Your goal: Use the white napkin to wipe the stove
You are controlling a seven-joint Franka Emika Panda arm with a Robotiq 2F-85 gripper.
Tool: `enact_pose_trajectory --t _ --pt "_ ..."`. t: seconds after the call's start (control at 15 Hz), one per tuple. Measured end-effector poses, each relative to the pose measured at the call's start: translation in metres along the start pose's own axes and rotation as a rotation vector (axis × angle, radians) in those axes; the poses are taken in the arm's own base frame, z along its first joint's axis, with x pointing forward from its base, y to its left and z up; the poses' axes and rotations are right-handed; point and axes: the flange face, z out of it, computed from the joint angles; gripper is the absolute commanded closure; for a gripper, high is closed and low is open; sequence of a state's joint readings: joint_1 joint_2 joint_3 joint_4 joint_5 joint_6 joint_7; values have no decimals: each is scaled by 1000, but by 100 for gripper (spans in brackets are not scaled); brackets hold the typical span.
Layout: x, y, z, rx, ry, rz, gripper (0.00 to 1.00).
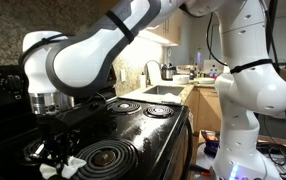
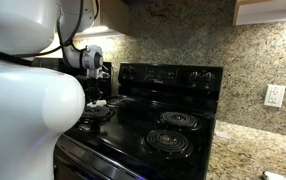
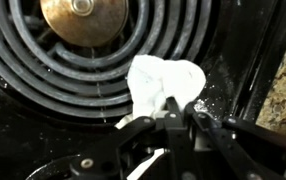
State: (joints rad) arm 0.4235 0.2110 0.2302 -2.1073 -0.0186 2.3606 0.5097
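The white napkin [image 3: 163, 82] is a crumpled wad pressed on the glossy black stove [image 3: 238, 70], right beside a spiral coil burner [image 3: 53, 55]. My gripper [image 3: 180, 110] is shut on the napkin's near edge, its black fingers tight together. In an exterior view the gripper [image 1: 51, 152] sits low over the stove [image 1: 153, 128] at its front corner, with bits of napkin [image 1: 71, 163] showing below it. In an exterior view the gripper [image 2: 98, 92] reaches down to the stove [image 2: 133, 128] at the far side, and the napkin [image 2: 97, 103] is a small white spot.
The raised control panel [image 2: 171, 76] stands at the back of the stove. Granite backsplash [image 2: 253, 55] with an outlet [image 2: 274, 96] lies behind. A counter with a kettle [image 1: 153, 72] and sink area runs beyond the stove. White crumbs [image 3: 205, 100] speckle the stove top.
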Motion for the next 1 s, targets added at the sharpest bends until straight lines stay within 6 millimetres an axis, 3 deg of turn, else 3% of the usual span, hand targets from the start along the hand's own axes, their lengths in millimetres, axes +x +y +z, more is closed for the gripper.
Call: enact_pose_trajectory --t 0.4,0.8,1.0 --pt "20 33 -1 -38 21 34 92" --pt "36 112 3 -62 23 168 92" --pt "34 151 2 -66 33 233 92"
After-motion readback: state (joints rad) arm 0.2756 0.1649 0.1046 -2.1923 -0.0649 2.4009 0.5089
